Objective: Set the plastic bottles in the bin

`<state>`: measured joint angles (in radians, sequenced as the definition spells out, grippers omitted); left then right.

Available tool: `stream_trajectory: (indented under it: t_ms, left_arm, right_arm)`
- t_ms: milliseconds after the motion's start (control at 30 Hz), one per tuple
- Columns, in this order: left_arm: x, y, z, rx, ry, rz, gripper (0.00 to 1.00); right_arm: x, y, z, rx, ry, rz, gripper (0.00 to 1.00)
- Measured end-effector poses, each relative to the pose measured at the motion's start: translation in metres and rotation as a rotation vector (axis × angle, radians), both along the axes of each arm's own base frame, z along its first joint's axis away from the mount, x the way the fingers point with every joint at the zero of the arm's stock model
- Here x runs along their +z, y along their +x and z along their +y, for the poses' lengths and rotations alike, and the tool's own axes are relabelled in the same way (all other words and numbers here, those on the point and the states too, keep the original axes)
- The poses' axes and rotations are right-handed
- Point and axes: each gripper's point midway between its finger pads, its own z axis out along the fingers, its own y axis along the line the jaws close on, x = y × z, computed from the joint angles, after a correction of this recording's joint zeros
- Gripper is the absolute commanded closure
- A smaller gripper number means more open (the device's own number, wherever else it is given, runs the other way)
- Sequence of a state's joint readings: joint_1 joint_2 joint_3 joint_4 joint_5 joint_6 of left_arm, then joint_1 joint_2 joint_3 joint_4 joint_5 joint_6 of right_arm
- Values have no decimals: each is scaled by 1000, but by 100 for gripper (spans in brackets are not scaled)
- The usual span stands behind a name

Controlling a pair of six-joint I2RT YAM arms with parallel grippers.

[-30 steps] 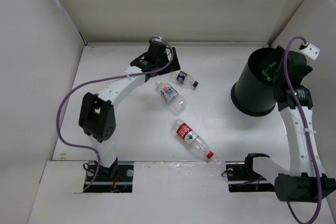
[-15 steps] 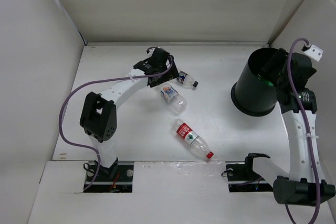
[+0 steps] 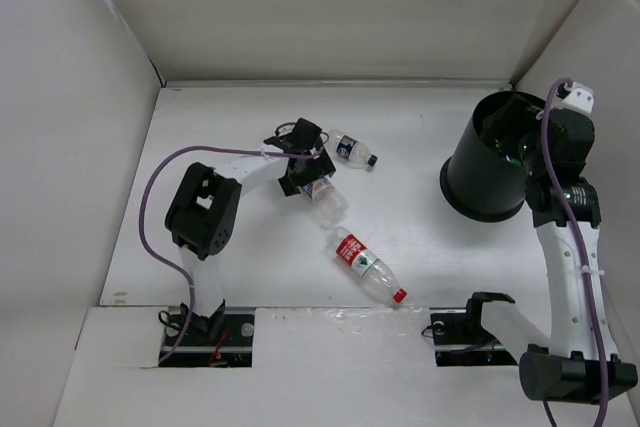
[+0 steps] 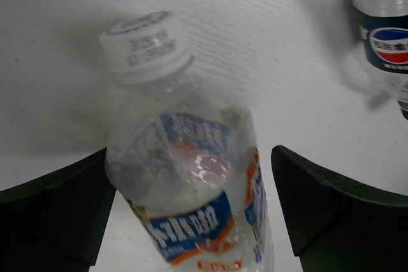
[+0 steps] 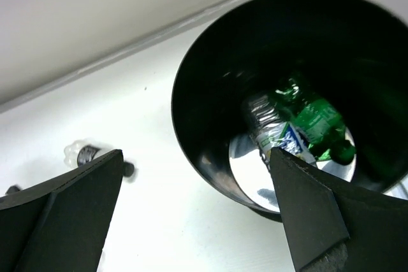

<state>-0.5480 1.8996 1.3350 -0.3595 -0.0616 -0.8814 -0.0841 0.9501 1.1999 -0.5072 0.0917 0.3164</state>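
A clear bottle with a blue and white label (image 3: 328, 194) lies on the table. In the left wrist view it (image 4: 191, 183) sits white cap first between my fingers. My left gripper (image 3: 306, 169) is open and straddles it, with a small gap at the right finger (image 4: 338, 214). A dark-labelled bottle (image 3: 350, 149) lies just beyond it. A red-labelled bottle (image 3: 368, 265) lies nearer the front. The black bin (image 3: 478, 172) stands at the right. My right gripper (image 3: 528, 139) is open and empty above its rim. Inside the bin (image 5: 197, 125) lie a green bottle (image 5: 309, 116) and a clear bottle (image 5: 274, 133).
White walls close in the table on the left, back and right. The dark-labelled bottle shows at the top right of the left wrist view (image 4: 386, 36) and, blurred, at the left of the right wrist view (image 5: 83, 154).
My left gripper has come back from the far side of the table and dropped over the clear blue-labelled bottle. My right gripper has shifted slightly above the bin.
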Motion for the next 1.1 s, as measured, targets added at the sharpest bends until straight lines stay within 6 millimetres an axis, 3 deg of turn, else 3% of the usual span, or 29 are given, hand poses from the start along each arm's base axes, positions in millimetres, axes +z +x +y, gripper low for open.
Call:
stream_trajectory:
  t_ms: [67,167,200,233,300,333,500,567,667,833,967,1100]
  left_arm:
    - [-15,0,1,10,14,22,5]
    - [-11,7,-3,32,-12,-1,30]
    - [-13,8,-3,40,-14,1,46]
    - [-14,10,-3,48,-18,1,78]
    - [-13,13,-2,66,-29,-5,94]
    - [-9,16,-3,71,-41,-20,99]
    - [-7,9,10,89,-8,-38,100]
    - [5,9,12,58,-1,-65,100]
    - [45,12,8,0,-15,-161,100]
    - [155,13,-7,-101,-122,-414,100]
    - [237,3,-13,-171,-226,-595,100]
    - [279,-12,-15,-230,-300,-695,100]
  right_arm:
    - [-8,2,5,29,3,14,0]
    - [-14,5,15,77,4,26,0]
    - [-14,6,20,99,3,26,0]
    - [-14,7,27,129,-1,23,0]
    - [-14,8,47,217,-6,12,0]
    - [-12,9,60,276,-15,3,0]
    - [-12,-3,158,674,-42,-45,0]
    - [-18,-14,194,810,-37,-58,0]
    - [-25,-27,236,974,-10,-71,0]
    - [-37,-32,293,1153,46,-72,0]
    - [-53,-34,324,1218,92,-26,0]
    - [-63,-36,350,1260,124,6,0]
